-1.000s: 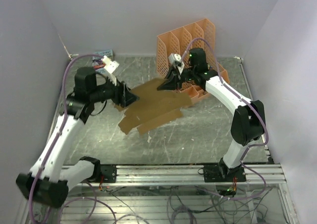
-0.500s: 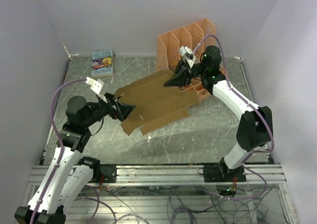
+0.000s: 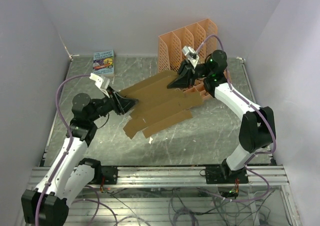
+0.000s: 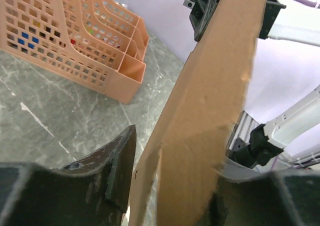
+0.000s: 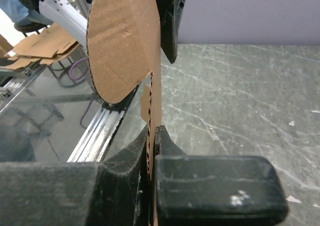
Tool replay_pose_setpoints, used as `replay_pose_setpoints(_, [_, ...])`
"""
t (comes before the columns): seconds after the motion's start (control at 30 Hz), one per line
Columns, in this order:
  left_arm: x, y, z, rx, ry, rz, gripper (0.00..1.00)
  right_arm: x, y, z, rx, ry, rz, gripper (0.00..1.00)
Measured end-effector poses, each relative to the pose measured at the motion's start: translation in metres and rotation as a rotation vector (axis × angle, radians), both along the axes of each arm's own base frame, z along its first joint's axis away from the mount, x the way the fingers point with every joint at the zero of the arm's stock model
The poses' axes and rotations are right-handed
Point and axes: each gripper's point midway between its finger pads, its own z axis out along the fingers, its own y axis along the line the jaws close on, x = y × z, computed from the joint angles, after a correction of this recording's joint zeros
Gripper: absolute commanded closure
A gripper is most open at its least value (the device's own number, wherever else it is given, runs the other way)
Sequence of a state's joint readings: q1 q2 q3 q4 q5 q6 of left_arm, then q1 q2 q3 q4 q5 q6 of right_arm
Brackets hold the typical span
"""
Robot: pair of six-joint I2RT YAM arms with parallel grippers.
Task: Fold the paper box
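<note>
Flat tan cardboard box blank [image 3: 157,102] hangs over mid table [image 3: 210,136]. Left gripper [image 3: 131,104] is closing on its left edge, right gripper [image 3: 172,84] clamps its far tab. It looks light and floppy, so take hold beside the creases.

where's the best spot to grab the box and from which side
By its thin outer edges, coming in sideways: the box is a flat, unfolded sheet, pinchable only across an edge, as the left hand is closing to do and the right hand does at opposite ends.
</note>
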State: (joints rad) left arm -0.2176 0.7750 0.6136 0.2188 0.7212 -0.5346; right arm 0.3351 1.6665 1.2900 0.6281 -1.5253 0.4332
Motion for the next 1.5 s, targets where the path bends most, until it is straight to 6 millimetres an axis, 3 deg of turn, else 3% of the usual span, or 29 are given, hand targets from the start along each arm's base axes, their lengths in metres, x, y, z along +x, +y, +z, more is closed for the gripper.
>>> replay_pose_setpoints(0.1, [0.004, -0.003, -0.003, -0.015, 0.027, -0.015, 0.89, -0.005, 0.0, -0.001, -0.004, 0.014, 0.013, 1.0])
replay_pose_setpoints(0.23, [-0.002, -0.008, 0.005, -0.031, -0.004, -0.07, 0.93, -0.008, -0.001, 0.006, 0.003, 0.006, 0.013, 0.97])
replay_pose_setpoints(0.27, [-0.003, -0.009, 0.006, -0.031, -0.011, -0.078, 0.93, -0.009, -0.002, 0.007, 0.003, 0.007, 0.014, 0.72])
replay_pose_setpoints(0.3, [-0.003, -0.009, 0.006, -0.028, -0.018, -0.081, 0.93, -0.01, -0.002, 0.008, 0.003, 0.009, 0.016, 0.12])
replay_pose_setpoints(0.33, [-0.003, -0.009, 0.006, -0.022, -0.024, -0.08, 0.93, -0.009, -0.002, 0.008, 0.001, 0.017, 0.015, 0.02])
replay_pose_setpoints(0.43, [0.004, -0.001, 0.003, 0.045, -0.043, -0.021, 0.93, 0.001, -0.011, 0.007, 0.0, 0.022, -0.013, 0.0])
replay_pose_setpoints(0.63, [0.024, 0.028, 0.007, 0.255, -0.196, 0.157, 0.93, 0.055, -0.075, -0.002, 0.006, 0.076, -0.238, 0.0])
replay_pose_setpoints(0.73, [0.031, 0.037, -0.008, 0.347, -0.242, 0.196, 0.93, 0.07, -0.087, -0.018, 0.003, 0.14, -0.333, 0.0])
replay_pose_setpoints(0.87, [0.042, 0.046, -0.044, 0.48, -0.213, 0.229, 0.93, 0.097, -0.07, -0.04, -0.078, 0.115, -0.488, 0.0])
replay_pose_setpoints(1.13, [0.067, 0.069, -0.109, 0.713, -0.072, 0.274, 0.93, 0.061, -0.039, -0.122, -0.294, 0.164, -0.509, 0.0])
replay_pose_setpoints(1.27, [0.064, 0.07, -0.111, 0.775, -0.103, 0.272, 0.93, 0.053, -0.022, -0.136, -0.348, 0.133, -0.499, 0.0])
replay_pose_setpoints(1.4, [0.046, 0.048, -0.102, 0.822, -0.231, 0.208, 0.93, 0.056, -0.004, -0.152, -0.388, 0.13, -0.486, 0.01])
replay_pose_setpoints(1.5, [0.031, 0.034, -0.1, 0.862, -0.315, 0.162, 0.93, 0.06, 0.005, -0.176, -0.437, 0.166, -0.495, 0.02])
